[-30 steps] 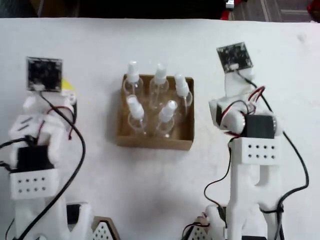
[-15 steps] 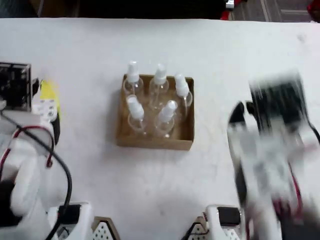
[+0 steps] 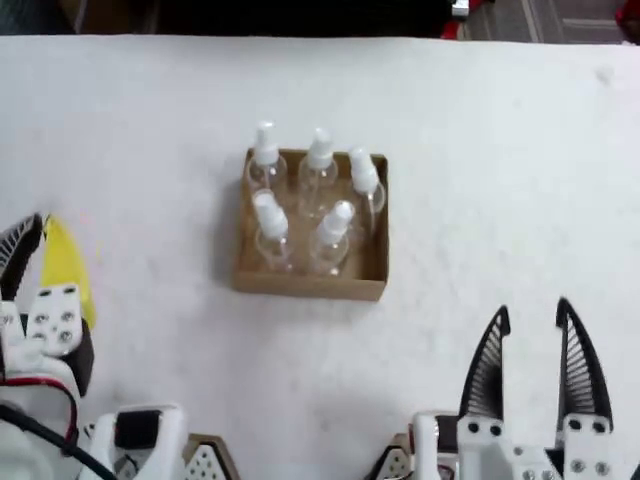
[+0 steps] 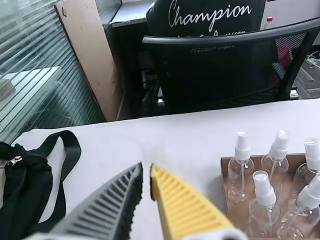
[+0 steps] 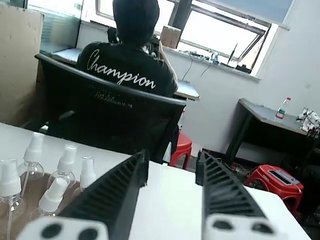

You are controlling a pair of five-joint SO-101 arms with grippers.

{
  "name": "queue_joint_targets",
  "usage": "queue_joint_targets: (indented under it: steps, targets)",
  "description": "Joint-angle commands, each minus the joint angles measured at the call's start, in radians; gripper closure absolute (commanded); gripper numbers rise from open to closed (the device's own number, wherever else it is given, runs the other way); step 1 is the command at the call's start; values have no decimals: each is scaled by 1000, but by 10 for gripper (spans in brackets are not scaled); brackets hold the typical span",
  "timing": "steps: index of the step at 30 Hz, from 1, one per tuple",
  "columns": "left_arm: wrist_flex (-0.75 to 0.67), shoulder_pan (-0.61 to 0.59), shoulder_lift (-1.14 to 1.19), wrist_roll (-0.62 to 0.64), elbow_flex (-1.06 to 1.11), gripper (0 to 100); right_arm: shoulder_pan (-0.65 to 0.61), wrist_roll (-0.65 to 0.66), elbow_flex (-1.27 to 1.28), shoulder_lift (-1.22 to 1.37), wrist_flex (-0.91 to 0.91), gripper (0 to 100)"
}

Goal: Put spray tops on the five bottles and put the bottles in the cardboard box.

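The cardboard box [image 3: 310,288] sits mid-table with several clear bottles [image 3: 318,165] standing upright inside, each with a white spray top. My left gripper [image 3: 44,220] is low at the front left, well away from the box. Its grey and yellow fingers nearly touch at the tips [image 4: 146,170], with nothing between them. The left wrist view has the box [image 4: 224,167] and bottles [image 4: 241,160] off to one side. My right gripper [image 3: 531,315] is at the front right, open and holding nothing [image 5: 171,162]. The bottles [image 5: 65,160] stand beyond it.
Both arm bases [image 3: 150,440] [image 3: 430,450] stand at the table's front edge. A black bag [image 4: 25,180] lies on the white table near the left arm. A black mesh chair [image 4: 225,65] stands just past the far edge.
Both arms have swung back from beside the box toward the front edge, so the grippers now point toward the far side. The box and bottles have not moved.
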Motion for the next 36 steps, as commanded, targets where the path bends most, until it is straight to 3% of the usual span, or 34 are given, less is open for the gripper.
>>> queue_joint_targets:
  steps: [1,6,10,18,25,36]
  targets:
    - [3,7,-48,15,5,962,5,-9,95,-114,-41,857]
    - [-8,10,-283,14,130,962,5,-9,121,-108,24,858]
    - [-95,5,-493,9,345,961,5,-9,149,-110,90,858]
    - [-474,5,-880,6,1163,961,5,-9,454,-108,117,858]
    - [-663,10,-865,6,1571,961,5,-6,790,-108,16,854]
    - [-675,10,-865,6,1939,961,7,-8,1297,-108,-265,854]
